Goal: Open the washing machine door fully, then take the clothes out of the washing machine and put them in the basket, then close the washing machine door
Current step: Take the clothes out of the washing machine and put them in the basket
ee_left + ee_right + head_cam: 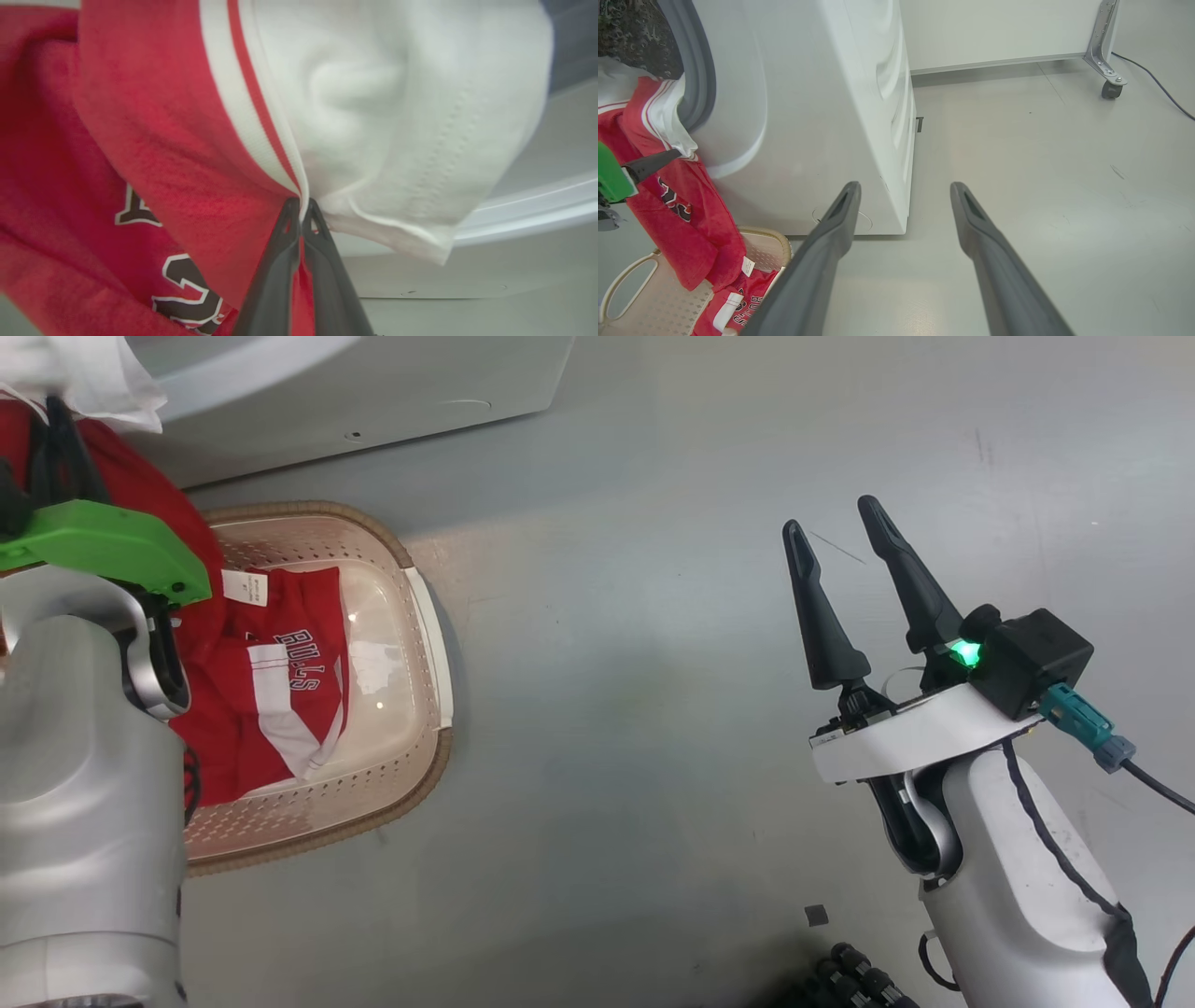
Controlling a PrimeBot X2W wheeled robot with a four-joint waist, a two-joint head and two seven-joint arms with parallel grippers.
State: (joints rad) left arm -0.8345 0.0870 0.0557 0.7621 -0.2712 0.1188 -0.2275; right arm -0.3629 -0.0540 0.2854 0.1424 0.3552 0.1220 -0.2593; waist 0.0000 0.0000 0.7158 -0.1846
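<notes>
Left gripper (300, 205): clenched on the hanging garment (163, 140), mid-transfer.

Progress, near to far:
- Basket (415, 775) on the near floor, just in front of the washing machine (822, 116). One red garment (289, 681) already lying inside, BULLS lettering facing up. Counted as delivered.
- Hanging garment only partly out. Lower red part trailing down to the basket, upper white part draped over the grey gasket (698, 79) at the machine's mouth.
- Mouth of the machine open at the far left of the right wrist view. Opening of the washing machine door judged complete on that evidence.
- Drum (626, 32) dark behind the gasket. Further contents not discernible.

Judged at the middle step. Left to do: draw the held piece clear, lower it into the basket, let go, check the drum, close the washing machine door.

Hands:
- Left gripper: fingertips pinched together, no gap visible. Fold of cloth caught right at the striped seam where red meets white. Red fabric bunched to one side of the fingers, white to the other.
- Right gripper (831, 518): fingers spread wide, holding nothing, touching nothing. Poised over bare floor, well to the right of the basket.
</notes>
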